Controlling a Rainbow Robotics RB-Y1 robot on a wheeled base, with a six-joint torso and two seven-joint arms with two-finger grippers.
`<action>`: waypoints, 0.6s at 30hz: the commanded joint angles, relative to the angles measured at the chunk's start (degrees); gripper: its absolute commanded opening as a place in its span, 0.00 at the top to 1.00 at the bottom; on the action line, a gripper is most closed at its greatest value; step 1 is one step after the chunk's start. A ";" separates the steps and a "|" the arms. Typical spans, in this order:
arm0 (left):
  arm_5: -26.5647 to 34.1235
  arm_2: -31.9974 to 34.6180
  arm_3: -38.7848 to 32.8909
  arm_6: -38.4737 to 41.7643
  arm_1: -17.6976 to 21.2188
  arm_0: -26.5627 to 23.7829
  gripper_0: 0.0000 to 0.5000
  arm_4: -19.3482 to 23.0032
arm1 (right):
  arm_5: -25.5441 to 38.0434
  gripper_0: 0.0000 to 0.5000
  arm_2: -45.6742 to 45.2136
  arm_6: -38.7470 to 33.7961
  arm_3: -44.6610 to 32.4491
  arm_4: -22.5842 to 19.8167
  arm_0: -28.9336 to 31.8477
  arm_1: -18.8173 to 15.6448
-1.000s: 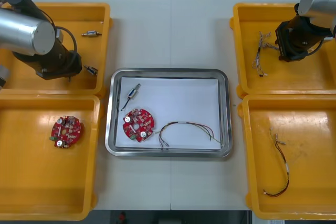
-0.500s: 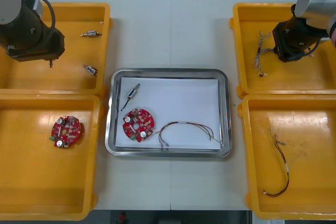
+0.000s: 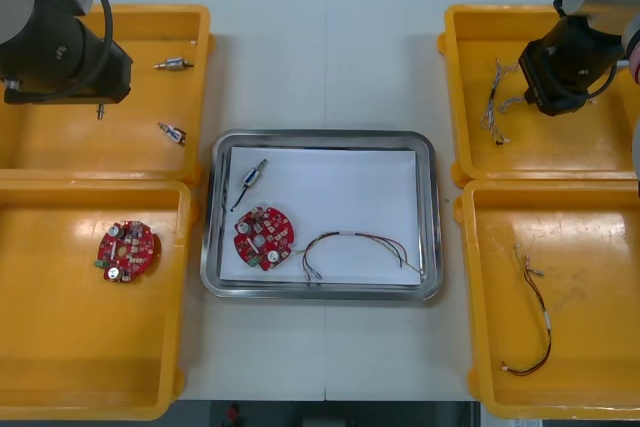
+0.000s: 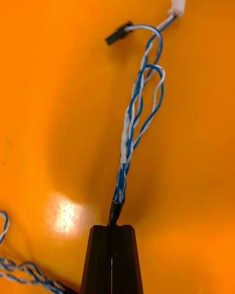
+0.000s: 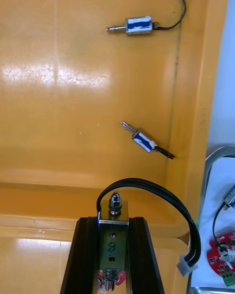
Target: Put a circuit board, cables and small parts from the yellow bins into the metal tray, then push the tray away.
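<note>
The light counter [image 3: 325,47] carries four yellow bins flanking the metal tray [image 3: 320,291], which is white inside. The far-left bin [image 3: 150,147] and near-left bin [image 3: 90,347] are to the tray's left, and the far-right bin [image 3: 570,152] and near-right bin [image 3: 600,267] to its right. Left of the tray and farther back, the left gripper [image 5: 113,220] hangs over the far-left bin, its fingers clamped on a small metal part [image 5: 114,203] that trails a looped black cable [image 5: 161,196]. Right of the tray and farther back, the right gripper [image 4: 112,228] is over the far-right bin, its fingers pinched on the black sleeve of a twisted blue and white cable [image 4: 132,122]. Inside the tray lie a round red circuit board [image 3: 264,238], a thin dark cable [image 3: 355,242] and a blue-banded metal part [image 3: 252,177]. A second circuit board [image 3: 126,250] lies in the near-left bin, a red and yellow cable [image 3: 535,317] lies in the near-right bin, and two loose metal parts [image 3: 172,132] lie in the far-left bin.
</note>
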 commanded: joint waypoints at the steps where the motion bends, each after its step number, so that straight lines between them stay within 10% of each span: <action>1: 0.53 1.62 -2.99 1.46 -2.49 0.25 1.00 -0.50 | 7.09 1.00 1.11 8.48 -7.36 1.23 0.78 0.24; 18: 0.53 1.62 -4.31 1.37 -3.19 0.34 1.00 -0.15 | 35.65 1.00 -0.12 27.64 -32.24 -0.26 4.12 -1.25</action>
